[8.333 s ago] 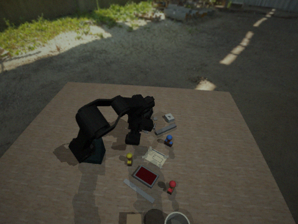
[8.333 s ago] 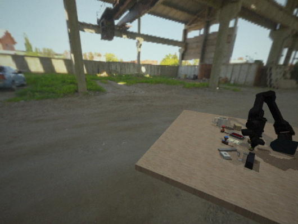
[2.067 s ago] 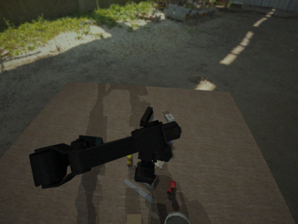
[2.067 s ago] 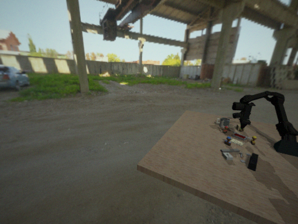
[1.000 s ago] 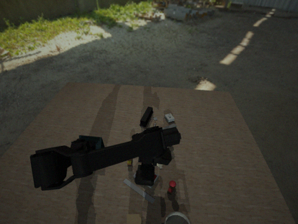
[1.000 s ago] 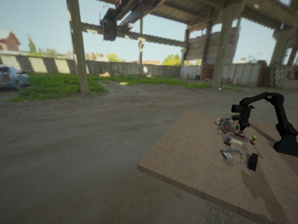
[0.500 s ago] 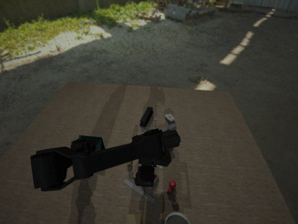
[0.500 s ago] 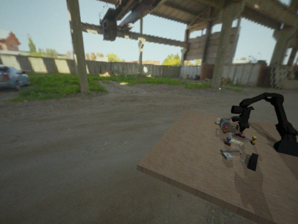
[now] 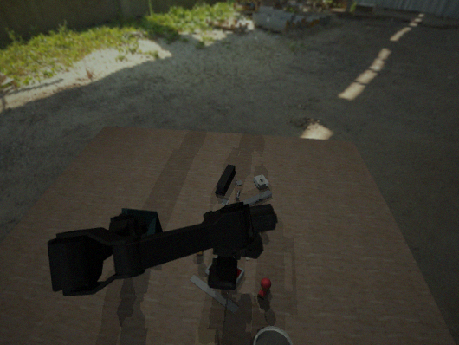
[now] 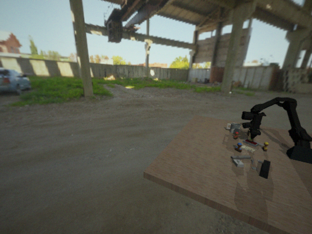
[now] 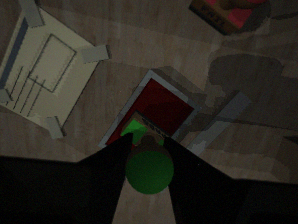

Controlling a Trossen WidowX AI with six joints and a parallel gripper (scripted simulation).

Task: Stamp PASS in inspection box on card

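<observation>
My gripper (image 10: 251, 138) (image 11: 148, 140) is shut on a green-knobbed stamp (image 11: 149, 172), held knob toward the wrist camera. Its brown base, with small lettering I cannot read clearly, is over the near end of the red ink pad (image 9: 239, 274) (image 10: 251, 143) (image 11: 164, 102). I cannot tell whether it touches the pad. The pale card (image 10: 249, 149) (image 11: 80, 75) is left of the pad in the wrist view, held by grey tabs at its corners. The outlined box (image 11: 64, 43) on it looks blank. In the top view the arm hides the fingertips and most of the card.
A red stamp (image 9: 265, 284) (image 10: 236, 135) (image 11: 240, 15), a blue stamp (image 10: 239, 147) and a yellow stamp (image 9: 199, 252) (image 10: 265, 146) stand around the pad. A grey strip (image 9: 214, 293) (image 11: 220, 122) lies beside it. A black block (image 9: 225, 179) (image 10: 265, 169) and white box (image 9: 261, 181) (image 10: 238, 163) are farther off.
</observation>
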